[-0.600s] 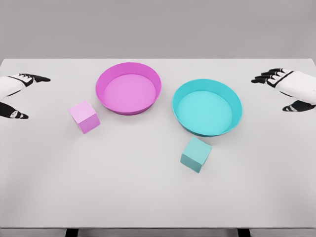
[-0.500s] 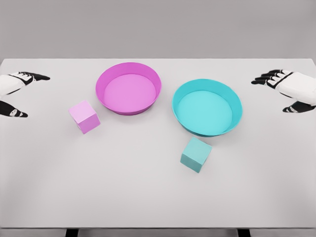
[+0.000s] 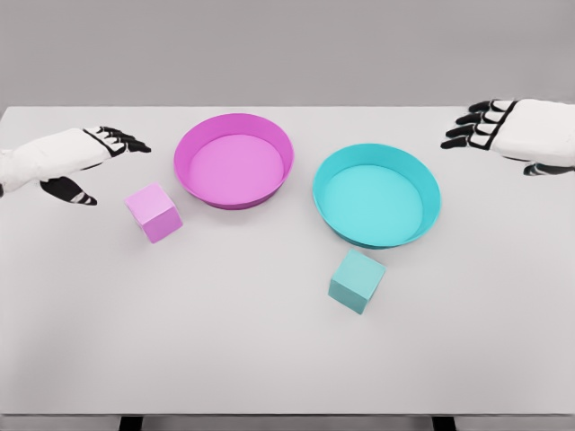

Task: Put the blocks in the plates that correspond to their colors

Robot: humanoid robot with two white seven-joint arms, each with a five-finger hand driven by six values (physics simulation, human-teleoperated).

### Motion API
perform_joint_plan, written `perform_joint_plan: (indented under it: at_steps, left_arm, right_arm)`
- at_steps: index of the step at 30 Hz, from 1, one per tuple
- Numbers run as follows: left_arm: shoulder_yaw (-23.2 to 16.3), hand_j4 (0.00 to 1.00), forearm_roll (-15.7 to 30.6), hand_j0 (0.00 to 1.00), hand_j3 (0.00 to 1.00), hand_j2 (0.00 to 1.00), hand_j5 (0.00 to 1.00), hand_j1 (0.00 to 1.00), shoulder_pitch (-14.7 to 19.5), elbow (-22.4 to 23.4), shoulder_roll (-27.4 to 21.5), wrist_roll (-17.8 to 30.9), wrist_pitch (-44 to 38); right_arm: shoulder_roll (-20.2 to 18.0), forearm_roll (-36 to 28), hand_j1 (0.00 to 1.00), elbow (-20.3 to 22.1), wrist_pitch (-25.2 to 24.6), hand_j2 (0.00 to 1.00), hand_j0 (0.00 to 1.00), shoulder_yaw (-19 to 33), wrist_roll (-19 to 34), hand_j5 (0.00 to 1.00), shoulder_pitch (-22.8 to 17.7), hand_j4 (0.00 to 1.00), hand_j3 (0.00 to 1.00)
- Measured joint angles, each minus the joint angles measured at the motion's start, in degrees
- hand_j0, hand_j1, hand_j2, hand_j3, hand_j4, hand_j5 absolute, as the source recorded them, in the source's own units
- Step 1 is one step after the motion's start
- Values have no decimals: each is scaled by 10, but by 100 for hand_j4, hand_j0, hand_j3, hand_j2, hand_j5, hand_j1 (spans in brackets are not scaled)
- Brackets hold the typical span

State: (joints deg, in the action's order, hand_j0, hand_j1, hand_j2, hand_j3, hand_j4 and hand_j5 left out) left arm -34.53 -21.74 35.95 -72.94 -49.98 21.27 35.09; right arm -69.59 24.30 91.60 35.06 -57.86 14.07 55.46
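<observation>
Head view, pink block corner-on, teal block skewed

white table, pink plate, cyan plate, pink block, teal block resting on it

Both arms reaching in from the sides, hands open and holding nothing.

The left hand is entering from the left edge on a white forearm, palm facing inward, its black-tipped fingers stretching toward the middle while the thumb is hanging apart below them. The right hand is coming in from the right edge at the upper right, sitting slightly higher in the head view than the left; its dark fingers are pointing leftward, loosely bent and fanned, and its thumb is showing beneath the white back of the hand. Both hands are hovering with fingers relaxed, touching nothing.
</observation>
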Motion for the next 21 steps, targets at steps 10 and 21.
perform_joint_plan:
  at_steps: [10, 21]
  left_arm:
    - [-41, 100, -21, 100, 100, 100, 100, 100, 3, -36, 9, 0, 0]
    - [-56, 100, -55, 100, 100, 100, 100, 100, 1, -40, 8, 0, 0]
  right_arm:
    - [8, 1, 100, 83, 0, 100, 100, -102, 0, 100, 37, 100, 100]
    - [59, 1, 100, 91, 0, 100, 100, -109, -1, 100, 12, 100, 100]
